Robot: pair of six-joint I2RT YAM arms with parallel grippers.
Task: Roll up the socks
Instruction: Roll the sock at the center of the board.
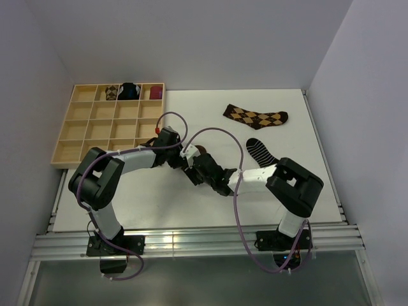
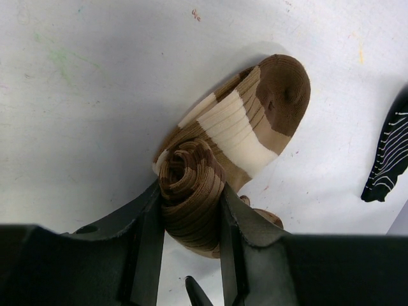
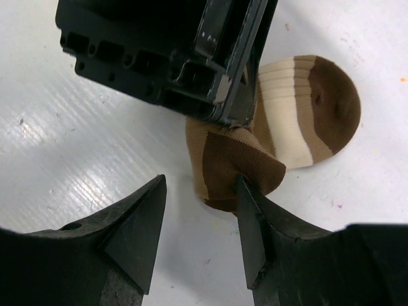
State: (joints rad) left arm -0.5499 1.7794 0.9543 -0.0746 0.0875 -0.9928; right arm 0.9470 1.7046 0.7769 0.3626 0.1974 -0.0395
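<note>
Striped sock (image 2: 245, 121) lies mid-table. Its near end is wound into a tight coil, and my left gripper (image 2: 190, 199) is clamped across that coil. On the left wrist camera, the flat remainder runs out from the jaws toward 1 o'clock, with the toe end resting on the table (image 2: 83, 95). My right gripper (image 3: 201, 185) stands spread apart and holds nothing, its 3 o'clock jaw touching a brown fold of the sock. To roll well, I judge I should hold the coil firmly and turn it toward the toe in small steps. The right gripper can pin loose layers so the edges don't telescope. Farther out in the top view, the black sock (image 1: 260, 150) lies at 2 o'clock of the grippers. The argyle sock (image 1: 256, 116) is beyond it at 1 o'clock. Neither is rolled.
</note>
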